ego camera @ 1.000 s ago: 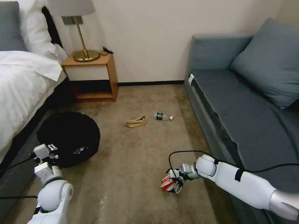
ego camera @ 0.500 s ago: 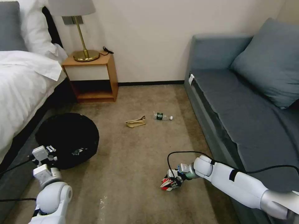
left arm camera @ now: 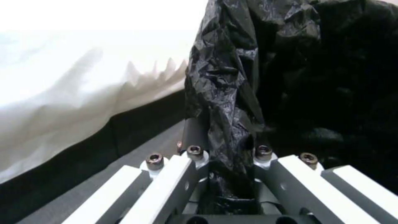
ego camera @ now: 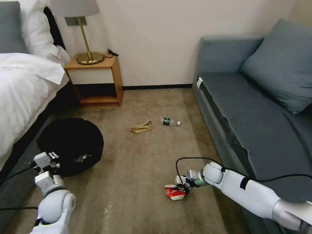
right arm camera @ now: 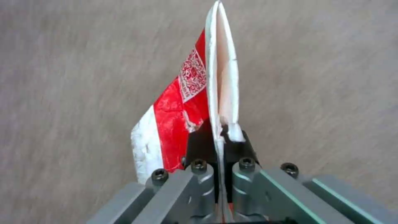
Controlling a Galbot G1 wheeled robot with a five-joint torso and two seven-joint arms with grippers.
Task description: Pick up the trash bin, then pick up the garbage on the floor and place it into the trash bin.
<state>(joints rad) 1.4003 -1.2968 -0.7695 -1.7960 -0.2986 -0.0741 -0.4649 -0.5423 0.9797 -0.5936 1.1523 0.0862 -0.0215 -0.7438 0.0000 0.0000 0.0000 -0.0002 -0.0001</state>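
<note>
The trash bin [ego camera: 70,144], round and lined with a crinkly black bag [left arm camera: 290,77], sits at the left by the bed. My left gripper [ego camera: 53,156] is shut on its near rim, and a fold of the bag is pinched between the fingers [left arm camera: 195,155]. My right gripper [ego camera: 182,188] is shut on an edge of the crushed red-and-white carton [ego camera: 173,192] [right arm camera: 182,102], held low over the carpet floor [ego camera: 139,169]. Farther off on the floor lie tan crumpled paper [ego camera: 141,127] and a small clear bottle [ego camera: 169,122] with a green label.
A grey sofa [ego camera: 260,113] runs along the right, close to my right arm. The bed [ego camera: 22,87] with white sheets borders the left. A wooden nightstand [ego camera: 96,81] with a brass lamp stands at the back wall. Open carpet lies between bin and carton.
My right gripper has gone from wide open to shut on an edge of the carton, close to the carpet. The left gripper and bin have shifted slightly left.
</note>
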